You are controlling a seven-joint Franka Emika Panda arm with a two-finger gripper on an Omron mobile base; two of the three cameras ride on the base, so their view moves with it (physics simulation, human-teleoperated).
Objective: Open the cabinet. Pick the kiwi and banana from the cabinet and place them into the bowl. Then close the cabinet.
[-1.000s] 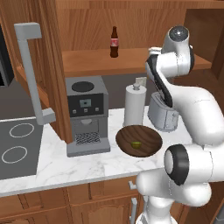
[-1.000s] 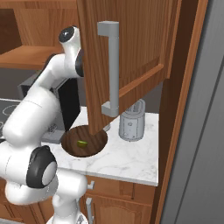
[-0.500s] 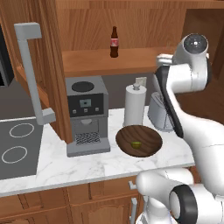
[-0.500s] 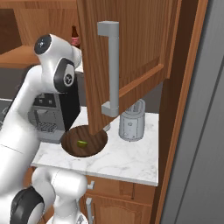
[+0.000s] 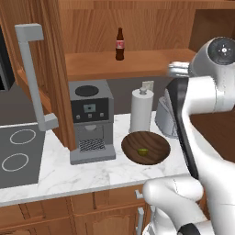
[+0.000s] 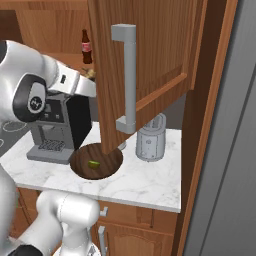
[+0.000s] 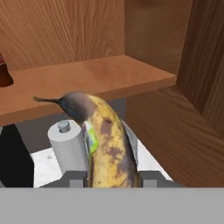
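Two of the steps look sorted already, if you ask me. The cabinet [image 5: 137,55] is open: you can see one door [image 5: 32,78] swung out on the left in the left base view and the other door [image 6: 150,65] hanging out over the tabletop [image 6: 145,180] in the right base view. The kiwi [image 5: 142,151] is sitting in the bowl [image 5: 145,147], a bit off centre, so that fruit is done.

The banana [image 7: 107,148] is the one in play right now. In the hand view your tool [image 7: 111,179] is pinching it, fingers pressed in on either side of the lower end, with the stem end pointing up and away from the camera. It's clear of the shelf [image 7: 87,81], which sits behind and above it in that view, so I'd say it's out of the cabinet and hanging in the air up near the shelf's right end. The paper towel roll [image 7: 68,144] shows just behind it. In the right base view the fingertip end of the hand is tucked behind the open door, so I can't tell exactly how close to over the bowl you are.

Only the bottle [image 5: 120,44] is sitting on the shelf.

What's left, as I read it: bring the banana down over the bowl and let go, then swing both doors shut. Watch that right door, it hangs close above the bowl.
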